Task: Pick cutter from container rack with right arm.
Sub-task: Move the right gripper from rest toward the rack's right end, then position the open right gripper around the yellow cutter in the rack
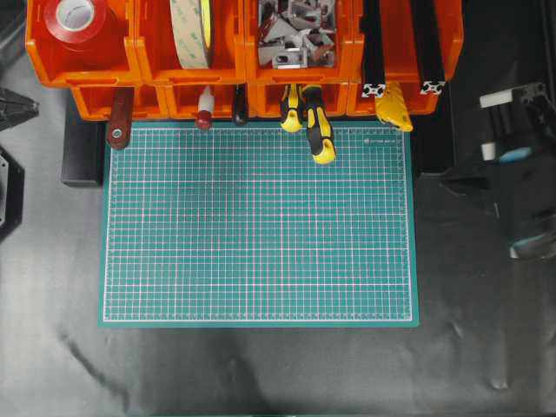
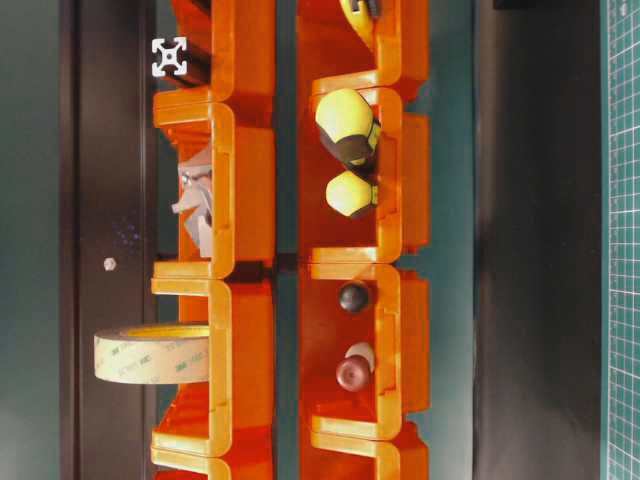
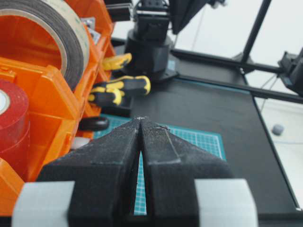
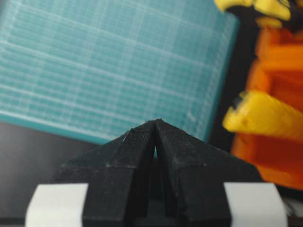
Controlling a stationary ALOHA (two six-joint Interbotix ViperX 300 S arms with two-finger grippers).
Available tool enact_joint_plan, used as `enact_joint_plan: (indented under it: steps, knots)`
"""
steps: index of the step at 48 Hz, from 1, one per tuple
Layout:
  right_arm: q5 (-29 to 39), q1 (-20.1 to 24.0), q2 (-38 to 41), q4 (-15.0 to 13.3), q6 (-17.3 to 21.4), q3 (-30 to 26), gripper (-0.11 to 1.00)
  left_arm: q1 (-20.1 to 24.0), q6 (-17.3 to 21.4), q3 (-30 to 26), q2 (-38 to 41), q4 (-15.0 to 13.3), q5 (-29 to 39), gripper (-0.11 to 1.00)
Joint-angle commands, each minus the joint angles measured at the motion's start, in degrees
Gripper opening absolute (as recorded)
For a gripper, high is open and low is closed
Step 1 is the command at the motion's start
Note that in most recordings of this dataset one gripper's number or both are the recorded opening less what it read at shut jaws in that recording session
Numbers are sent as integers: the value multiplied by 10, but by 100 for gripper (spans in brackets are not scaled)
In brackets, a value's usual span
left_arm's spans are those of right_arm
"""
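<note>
Cutter [image 1: 393,106]: only yellow end pokes from container rack [image 1: 261,95]; rest hidden in bin. In right wrist view cutter [image 4: 265,116] blurred, cut by right edge. Right arm [image 1: 521,165] cut by overhead frame's right edge, claw tips visible but blurred there. Screwdrivers [image 1: 313,122]: shafts hidden inside bin. Red tape roll [image 1: 76,17] cropped by top edge. Rack cut top and bottom in table-level view.
</note>
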Motion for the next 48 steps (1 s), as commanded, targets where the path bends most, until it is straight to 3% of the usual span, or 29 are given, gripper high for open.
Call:
enact_joint_plan:
  steps: [1,6,9,15,21,33,36,44,48]
  knots:
    - [51,39,17,-71,39,-28,2,-1,-1,-17,5,2,-6,1]
    - [105,100,25,-186,126,-28,2,-3,-1,-17,5,2,-5,1]
    - [133,126,29,-238,184,-21,2,-3,0,-17,5,2,-4,1]
    - [165,161,30,-297,291,8,2,-3,0,-15,8,2,-3,1]
    - [144,162,31,-299,330,39,2,-3,-1,-15,9,2,1,1]
    - [109,149,41,-300,334,73,6,-3,-1,-14,10,2,11,1]
    - [99,141,47,-300,334,73,16,-2,-2,-13,10,2,19,1]
    - [77,110,68,-304,341,74,65,-3,-3,-14,9,2,30,1]
    - [64,98,85,-319,353,80,82,-3,-3,-14,7,2,32,1]
